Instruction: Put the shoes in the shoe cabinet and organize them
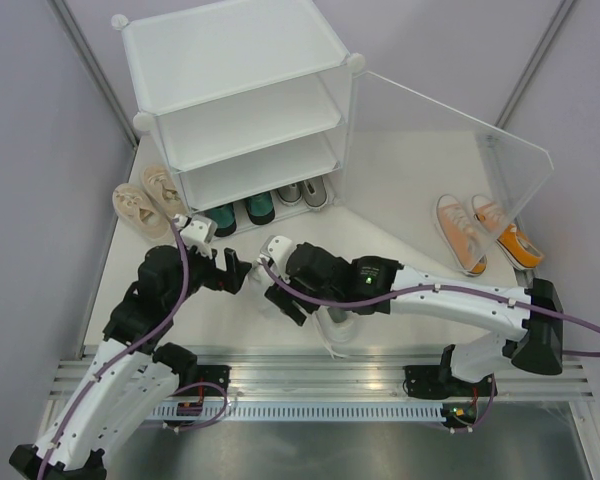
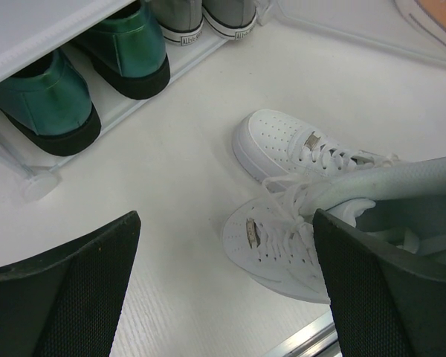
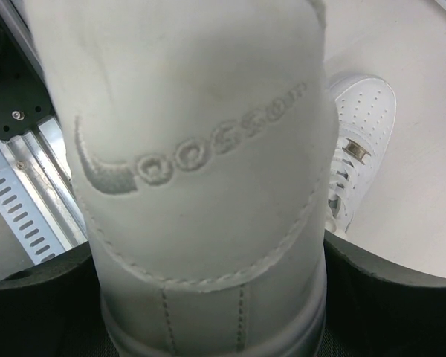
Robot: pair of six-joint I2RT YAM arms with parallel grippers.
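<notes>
Closest to us, by the slotted metal rail (image 3: 30, 201) at the table's edge, our right gripper (image 3: 208, 290) is squeezed tight on the heel of a white lace-up sneaker (image 3: 201, 149). We cannot tell if that shoe is touching the table. A second white sneaker (image 3: 360, 141) lies just beside it on the white table (image 1: 400, 200). Our left gripper (image 2: 227, 219) hangs near both, its two black fingers wide apart with nothing in them. Farther back stands the tall white plastic shoe cabinet (image 1: 230, 60). Its bottom shelf holds dark green sneakers with black soles (image 1: 260, 208) and grey sneakers (image 1: 317, 190). Beige sneakers (image 1: 165, 190) sit left of it. Orange sneakers with white soles (image 1: 460, 235) sit far right, by the clear door panel (image 1: 460, 140), which is swung open.
</notes>
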